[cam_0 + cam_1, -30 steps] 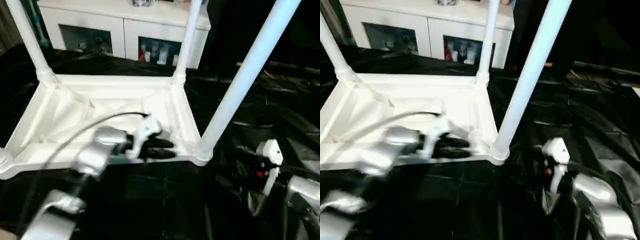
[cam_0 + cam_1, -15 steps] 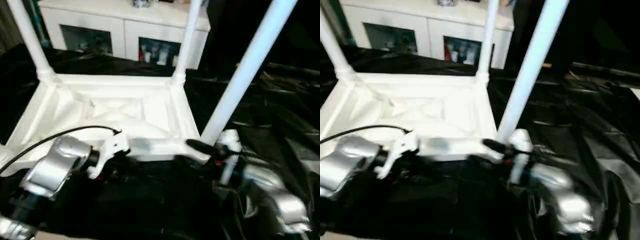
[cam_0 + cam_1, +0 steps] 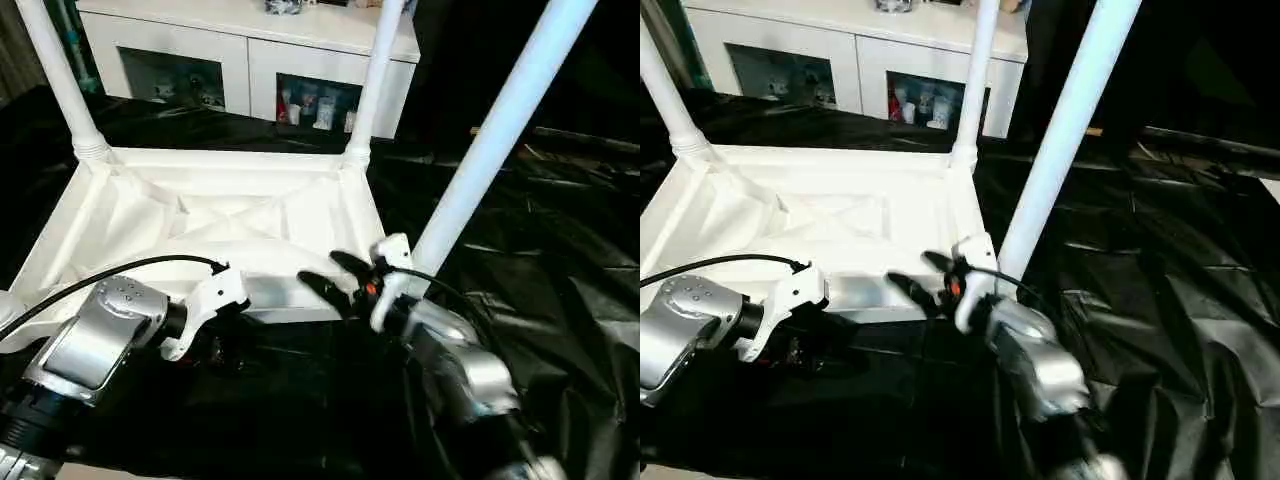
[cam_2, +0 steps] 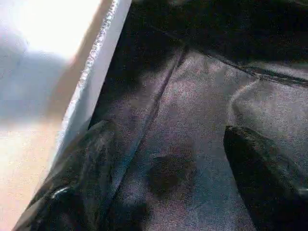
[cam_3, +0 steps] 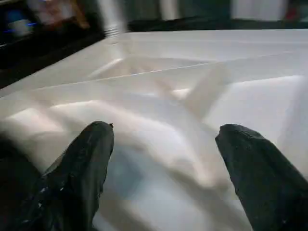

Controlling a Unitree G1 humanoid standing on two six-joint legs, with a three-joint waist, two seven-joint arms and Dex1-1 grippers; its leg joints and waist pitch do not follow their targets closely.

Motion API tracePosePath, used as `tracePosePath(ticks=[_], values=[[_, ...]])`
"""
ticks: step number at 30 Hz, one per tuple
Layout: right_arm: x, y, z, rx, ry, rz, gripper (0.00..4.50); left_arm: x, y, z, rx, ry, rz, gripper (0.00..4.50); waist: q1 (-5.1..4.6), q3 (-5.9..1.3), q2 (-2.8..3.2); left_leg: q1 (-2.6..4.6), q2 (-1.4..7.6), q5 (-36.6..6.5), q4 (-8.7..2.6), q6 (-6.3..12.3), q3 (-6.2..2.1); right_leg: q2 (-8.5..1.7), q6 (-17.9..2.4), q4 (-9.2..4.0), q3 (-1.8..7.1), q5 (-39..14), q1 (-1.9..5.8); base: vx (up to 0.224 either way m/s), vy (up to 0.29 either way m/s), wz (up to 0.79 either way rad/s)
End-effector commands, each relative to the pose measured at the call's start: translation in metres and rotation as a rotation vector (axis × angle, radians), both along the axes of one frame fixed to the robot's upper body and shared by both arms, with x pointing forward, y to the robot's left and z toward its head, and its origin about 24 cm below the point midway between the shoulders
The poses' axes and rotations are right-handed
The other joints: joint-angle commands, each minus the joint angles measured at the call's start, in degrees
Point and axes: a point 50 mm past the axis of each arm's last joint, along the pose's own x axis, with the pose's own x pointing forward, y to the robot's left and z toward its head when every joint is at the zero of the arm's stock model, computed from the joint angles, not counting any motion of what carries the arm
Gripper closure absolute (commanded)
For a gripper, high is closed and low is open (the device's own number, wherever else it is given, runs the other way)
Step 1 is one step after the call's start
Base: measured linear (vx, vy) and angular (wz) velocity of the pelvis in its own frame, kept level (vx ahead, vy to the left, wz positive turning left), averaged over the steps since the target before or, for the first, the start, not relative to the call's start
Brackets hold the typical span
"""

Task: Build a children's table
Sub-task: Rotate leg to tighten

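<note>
One children's table (image 3: 230, 215) lies upside down on the desk (image 3: 560, 300), which is covered in black cloth, its ribbed underside facing up. Four legs stand upright in its corner sockets in the head views: one at the far left corner (image 3: 62, 85), one at the far right corner (image 3: 372, 85), one at the near right corner (image 3: 500, 135), and one at the near left corner, which sits at the picture edge, so only the base of its leg shows.

Two end effectors are present. The right end effector (image 3: 335, 278) is over the table's near edge, just beside the near right leg, its two black fingers (image 5: 79, 168) spread wide and holding nothing; the ribbed underside lies directly ahead of it. The left end effector (image 4: 168, 173) is just off the table's near edge, over the black cloth, fingers (image 4: 262, 168) wide apart and empty; the table's white rim (image 4: 91, 82) runs alongside one finger.

One white cabinet (image 3: 250, 55) with two glass doors stands beyond the desk.
</note>
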Motion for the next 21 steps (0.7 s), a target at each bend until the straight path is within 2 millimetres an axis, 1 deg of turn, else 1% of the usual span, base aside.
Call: tracePosePath(ticks=[1,3,4,5,6,7,8,9,10,11,12,13,14,15,16,18,19,20,21], values=[[0.005,-0.008,0.0,-0.012,-0.012,-0.067,0.78,0.0,0.003,0.0,0.032,-0.012,0.019,0.32,-0.32,-2.71,1.19,1.11,3.22,-11.55,-4.28,-2.11,-1.37,-4.08,-11.63,-3.22,3.08,-9.45,1.56,0.0,0.0,0.0],[0.011,-0.011,-0.001,-0.012,-0.017,-0.139,0.78,-0.001,0.003,-0.001,0.032,-0.009,0.022,0.1,-0.5,-2.59,1.13,0.99,3.21,-13.29,-4.44,-2.4,-1.53,-4.17,-10.93,-3.43,3.09,-12.32,1.46,0.0,0.0,0.0],[0.011,-0.011,-0.001,-0.012,-0.017,-0.139,0.78,-0.001,0.003,-0.001,0.032,-0.009,0.022,0.03,-0.54,-2.55,1.14,1.08,3.21,-13.96,-4.45,-2.51,-1.53,-4.17,-10.73,-3.58,3.13,-13.42,1.37,0.0,0.0,0.0],[0.014,-0.011,-0.002,-0.013,-0.02,-0.167,0.78,-0.001,0.003,-0.001,0.031,-0.008,0.023,0.03,-0.48,-2.58,1.14,1.19,3.26,-14.18,-4.42,-2.62,-1.57,-4.25,-10.53,-3.65,3.15,-14.06,1.35,0.0,0.0,0.0],[0.017,-0.014,-0.003,-0.022,-0.02,-0.216,0.78,-0.002,0.003,-0.002,0.033,-0.006,0.023,0.03,-0.54,-2.51,1.18,1.12,3.25,-14.62,-4.46,-2.7,-1.6,-4.2,-10.23,-3.72,3.19,-14.9,1.3,0.0,0.0,0.0],[0.02,-0.018,-0.004,-0.027,-0.015,-0.258,0.78,-0.002,0.003,-0.002,0.035,-0.005,0.022,0.03,-0.61,-2.5,1.33,1.36,3.24,-15.51,-4.47,-3.15,-1.61,-4.13,-9.96,-3.79,3.19,-15.94,1.03,0.0,0.0,0.0],[0.02,-0.018,-0.004,-0.027,-0.015,-0.258,0.78,-0.002,0.003,-0.002,0.035,-0.005,0.022,0.03,-0.56,-2.54,1.33,1.41,3.26,-15.57,-4.46,-3.2,-1.6,-4.07,-9.86,-3.76,3.18,-15.73,1.04,0.0,0.0,0.0],[0.022,-0.02,-0.005,-0.029,-0.014,-0.287,0.78,-0.002,0.003,-0.003,0.036,-0.005,0.022,0.03,-0.51,-2.55,1.32,1.49,3.24,-15.28,-4.4,-3.14,-1.5,-3.93,-9.82,-3.66,3.22,-14.69,0.89,0.0,0.0,0.0],[0.025,-0.025,-0.006,-0.035,-0.009,-0.342,0.78,-0.002,0.003,-0.003,0.037,-0.004,0.021,0.03,-0.44,-2.58,1.41,1.39,3.22,-15.05,-4.45,-3.07,-1.54,-3.89,-9.8,-3.57,3.21,-14.07,1.05,0.0,0.0,0.0],[0.025,-0.025,-0.006,-0.035,-0.009,-0.342,0.78,-0.002,0.003,-0.003,0.037,-0.004,0.021,0.03,-0.42,-2.66,1.44,1.41,3.21,-14.53,-4.44,-3.25,-1.5,-3.81,-9.92,-3.44,3.15,-13.08,1.01,0.0,0.0,0.0],[0.033,-0.043,-0.008,-0.043,0.012,-0.477,0.78,-0.003,0.002,-0.005,0.043,-0.003,0.02,0.03,-0.42,-2.73,1.43,1.49,3.18,-13.91,-4.37,-3.4,-1.42,-3.74,-10.13,-3.22,3.15,-11.56,0.95,0.0,0.0,0.0],[0.033,-0.043,-0.008,-0.043,0.012,-0.477,0.78,-0.003,0.002,-0.005,0.043,-0.003,0.02,0.03,-0.42,-2.73,1.43,1.49,3.18,-13.91,-4.37,-3.4,-1.42,-3.74,-10.13,-3.22,3.15,-11.56,0.95,0.0,0.0,0.0],[0.035,-0.049,-0.008,-0.044,0.019,-0.519,0.78,-0.003,0.003,-0.006,0.049,-0.002,0.022,0.03,-0.32,-2.84,1.35,1.43,3.04,-12.78,-4.23,-3.36,-1.29,-3.61,-10.16,-2.97,3.15,-9.43,1.11,0.0,0.0,0.0],[0.035,-0.051,-0.008,-0.044,0.021,-0.534,0.78,-0.003,0.003,-0.006,0.052,-0.002,0.023,0.03,-0.29,-2.86,1.4,1.52,3.04,-12.45,-4.19,-3.3,-1.26,-3.6,-10.21,-2.9,3.18,-8.76,1.0,0.0,0.0,0.0],[0.038,-0.06,-0.009,-0.052,0.027,-0.589,0.78,-0.003,0.004,-0.008,0.064,-0.004,0.028,0.03,-0.39,-2.89,1.25,1.26,2.9,-11.49,-4.1,-2.98,-1.2,-3.42,-10.36,-2.61,3.23,-6.81,1.21,0.0,0.0,0.0],[0.041,-0.077,-0.008,-0.066,0.026,-0.667,0.78,0.0,0.009,-0.014,0.104,-0.036,0.067,0.03,-0.34,-2.82,0.98,1.32,2.84,-11.72,-3.98,-2.65,-1.07,-3.33,-10.26,-2.67,3.32,-6.86,1.14,0.0,0.0,0.0],[0.043,-0.085,-0.007,-0.076,0.019,-0.696,0.78,0.003,0.011,-0.017,0.128,-0.062,0.091,0.03,-0.17,-2.89,1.04,1.6,2.85,-11.99,-3.78,-2.25,-0.88,-3.34,-10.35,-2.79,3.43,-6.94,0.95,0.0,0.0,0.0],[0.043,-0.089,-0.007,-0.08,0.016,-0.706,0.78,0.005,0.013,-0.018,0.14,-0.077,0.1,0.03,-0.05,-2.84,1.07,1.63,2.78,-12.06,-3.72,-2.07,-0.81,-3.21,-10.24,-2.84,3.44,-7.05,0.84,0.0,0.0,0.0],[0.044,-0.092,-0.007,-0.083,0.014,-0.715,0.78,0.006,0.014,-0.018,0.152,-0.091,0.107,0.03,-0.01,-2.75,1.08,1.51,2.79,-12.71,-3.78,-2.0,-0.85,-3.2,-10.04,-2.93,3.49,-7.96,0.89,0.0,0.0,0.0]])
